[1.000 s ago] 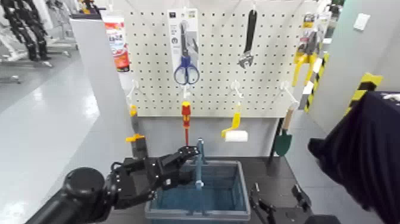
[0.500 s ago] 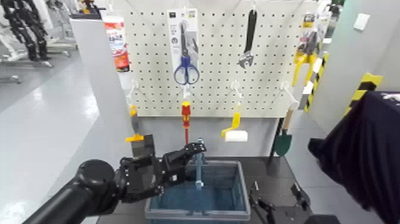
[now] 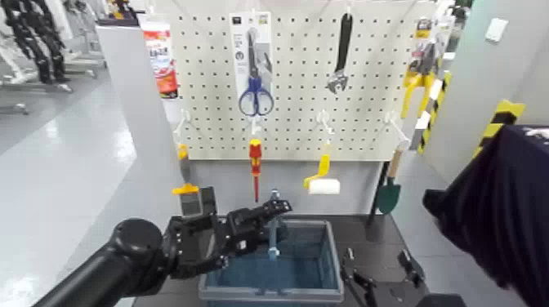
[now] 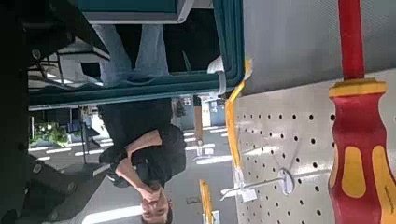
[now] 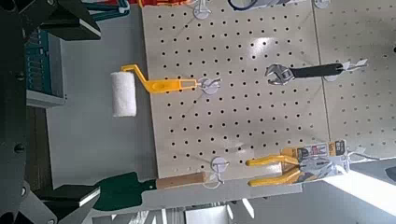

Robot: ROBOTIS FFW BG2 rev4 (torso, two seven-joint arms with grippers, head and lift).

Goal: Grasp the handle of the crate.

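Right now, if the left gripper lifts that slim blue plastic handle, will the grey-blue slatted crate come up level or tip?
Probably fairly level: the slim blue plastic handle arches across the middle of the grey-blue slatted crate. It likely swings on the bail, so expect some sway. The crate looks light, with open slatted plastic walls. The left gripper sits at the handle's top; the right gripper waits low.

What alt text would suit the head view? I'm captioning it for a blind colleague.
The robot's left hand reaches the upright blue handle of a grey-blue crate on a dark table. Behind, a pegboard holds scissors, a wrench, a red screwdriver and a paint roller.
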